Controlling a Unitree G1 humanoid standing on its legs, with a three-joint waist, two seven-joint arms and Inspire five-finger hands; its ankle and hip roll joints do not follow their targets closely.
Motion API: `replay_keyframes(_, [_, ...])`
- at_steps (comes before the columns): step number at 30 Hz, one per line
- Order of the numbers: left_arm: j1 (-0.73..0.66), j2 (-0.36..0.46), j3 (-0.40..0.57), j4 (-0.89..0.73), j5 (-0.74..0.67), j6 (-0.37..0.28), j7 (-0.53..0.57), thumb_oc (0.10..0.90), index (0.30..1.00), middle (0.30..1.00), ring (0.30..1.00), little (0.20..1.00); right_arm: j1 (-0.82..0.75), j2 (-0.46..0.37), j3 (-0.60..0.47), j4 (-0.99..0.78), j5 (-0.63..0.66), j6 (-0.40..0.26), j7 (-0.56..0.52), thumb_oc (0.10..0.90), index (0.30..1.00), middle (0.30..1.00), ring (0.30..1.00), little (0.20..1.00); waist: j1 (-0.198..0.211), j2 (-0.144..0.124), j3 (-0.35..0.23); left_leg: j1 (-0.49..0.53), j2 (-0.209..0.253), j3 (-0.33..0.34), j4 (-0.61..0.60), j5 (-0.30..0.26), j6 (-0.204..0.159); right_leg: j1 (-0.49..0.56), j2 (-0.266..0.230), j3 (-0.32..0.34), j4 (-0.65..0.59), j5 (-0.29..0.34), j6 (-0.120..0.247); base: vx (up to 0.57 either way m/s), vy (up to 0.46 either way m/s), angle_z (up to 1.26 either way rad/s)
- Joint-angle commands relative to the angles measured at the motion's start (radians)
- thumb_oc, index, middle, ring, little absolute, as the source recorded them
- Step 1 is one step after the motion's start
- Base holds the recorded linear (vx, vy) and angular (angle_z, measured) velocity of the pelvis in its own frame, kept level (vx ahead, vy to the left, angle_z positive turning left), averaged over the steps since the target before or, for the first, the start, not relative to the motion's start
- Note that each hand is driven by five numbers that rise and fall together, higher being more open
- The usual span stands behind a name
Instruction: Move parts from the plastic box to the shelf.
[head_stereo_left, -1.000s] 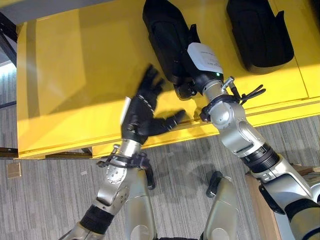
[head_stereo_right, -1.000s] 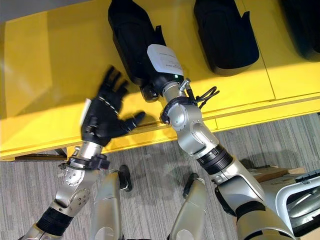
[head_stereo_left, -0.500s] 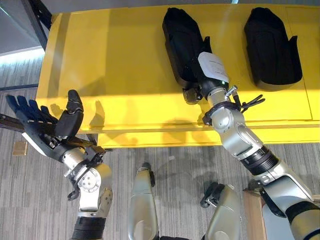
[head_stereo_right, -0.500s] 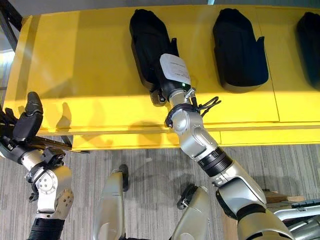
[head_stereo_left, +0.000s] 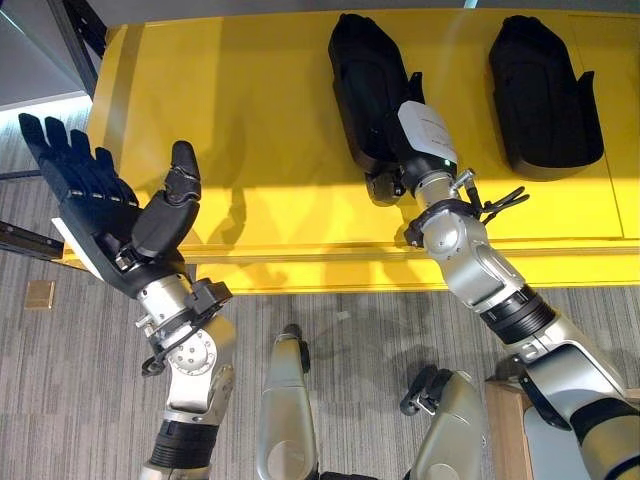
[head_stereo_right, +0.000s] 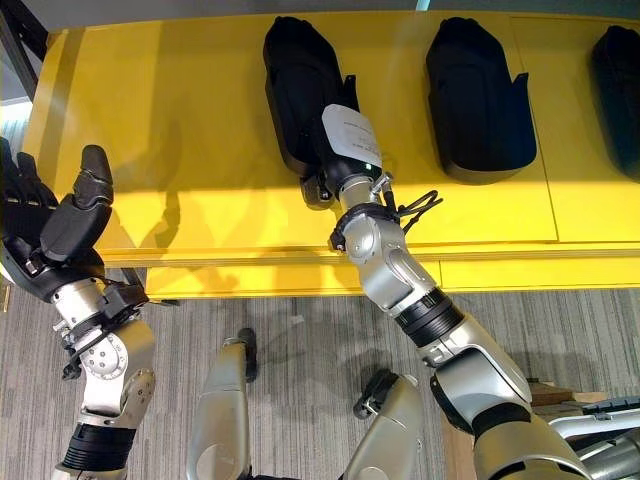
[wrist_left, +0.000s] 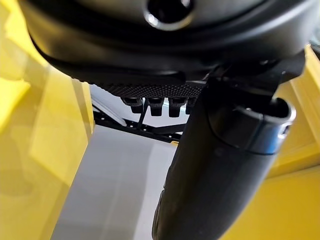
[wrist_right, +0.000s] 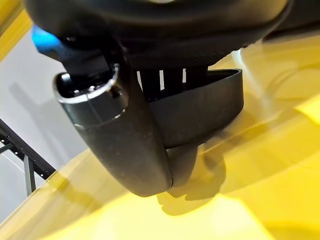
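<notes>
1. My left robot hand is raised over the near left corner of the shelf, its fingers partly past the left end. Its palm is turned inward, its fingers are straight and spread, its thumb stands out to the side, and it holds nothing.
2. In the left wrist view the fingertips show in a short row past the palm, with the thumb large in front and the yellow shelf on both sides.
3. The shelf is a broad yellow board with a raised lip along its near edge. Its left half is bare.
4. Near the middle of the shelf lies a black part, long and rounded at its far end, resting flat.
5. My right robot hand is at the near end of that part, its back with a white cover turned to the head camera.
6. In the right wrist view the thumb lies across the part's curved black wall and the fingers reach down behind it, so the hand is clasped on the part, which sits on the shelf.
7. To the right lies a second black part of the same shape, well apart from the first.
8. In the right eye view a third part shows at the right edge.
</notes>
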Motion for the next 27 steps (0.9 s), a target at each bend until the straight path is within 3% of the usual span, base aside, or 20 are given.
replay_keyframes(1, [-0.058, 0.054, 0.002, -0.175, 0.002, -0.056, -0.069, 0.900, 1.000, 1.000, 1.000, 1.000, -0.046, 0.147, 0.086, 0.010, 0.070, -0.074, 0.069, 0.900, 1.000, 1.000, 1.000, 1.000, 0.053, 0.020, -0.025, 0.034, 0.007, 0.074, 0.061, -0.131, 0.090, 0.013, -0.032, -0.021, -0.064, 0.065, 0.011, 0.00, 0.000, 0.00])
replay_keyframes(7, [-0.057, 0.046, -0.010, -0.187, -0.056, -0.050, -0.137, 0.900, 1.000, 1.000, 1.000, 1.000, -0.056, 0.143, 0.084, -0.036, 0.017, -0.096, 0.083, 0.900, 1.000, 1.000, 1.000, 1.000, 0.047, 0.028, -0.022, 0.043, 0.007, 0.079, 0.056, -0.127, 0.089, 0.016, -0.032, -0.016, -0.068, 0.071, 0.015, 0.01, 0.023, 0.00])
replay_keyframes(13, [-0.058, 0.041, -0.005, -0.193, -0.017, -0.087, -0.086, 0.900, 1.000, 1.000, 1.000, 1.000, -0.073, 0.112, 0.071, -0.117, -0.057, -0.108, 0.104, 0.900, 1.000, 1.000, 1.000, 1.000, 0.042, 0.028, -0.022, 0.056, 0.007, 0.084, 0.040, -0.122, 0.085, 0.026, -0.031, -0.016, -0.081, 0.075, 0.020, 0.00, 0.000, 0.00])
replay_keyframes(23, [-0.052, 0.034, 0.017, -0.214, -0.035, -0.048, -0.112, 0.900, 1.000, 1.000, 1.000, 1.000, -0.089, 0.081, 0.044, -0.272, -0.096, -0.145, 0.161, 0.900, 1.000, 1.000, 1.000, 1.000, 0.040, 0.027, -0.025, 0.062, 0.004, 0.085, 0.044, -0.129, 0.086, 0.030, -0.030, -0.012, -0.082, 0.075, 0.024, 0.00, 0.000, 0.00])
replay_keyframes(26, [-0.048, 0.031, 0.021, -0.228, -0.048, -0.043, -0.070, 0.900, 1.000, 1.000, 1.000, 1.000, -0.083, 0.071, 0.030, -0.341, -0.083, -0.142, 0.163, 0.900, 1.000, 1.000, 1.000, 1.000, 0.038, 0.026, -0.026, 0.068, 0.006, 0.086, 0.038, -0.126, 0.084, 0.033, -0.028, -0.012, -0.088, 0.078, 0.026, 0.00, 0.000, 0.00])
replay_keyframes(27, [-0.045, 0.023, 0.025, -0.230, -0.077, -0.068, -0.036, 0.900, 1.000, 1.000, 1.000, 1.000, -0.078, 0.069, 0.024, -0.371, -0.134, -0.167, 0.123, 0.900, 1.000, 1.000, 1.000, 1.000, 0.037, 0.026, -0.025, 0.071, 0.007, 0.087, 0.034, -0.124, 0.083, 0.035, -0.026, -0.011, -0.090, 0.079, 0.027, 0.00, 0.000, 0.00])
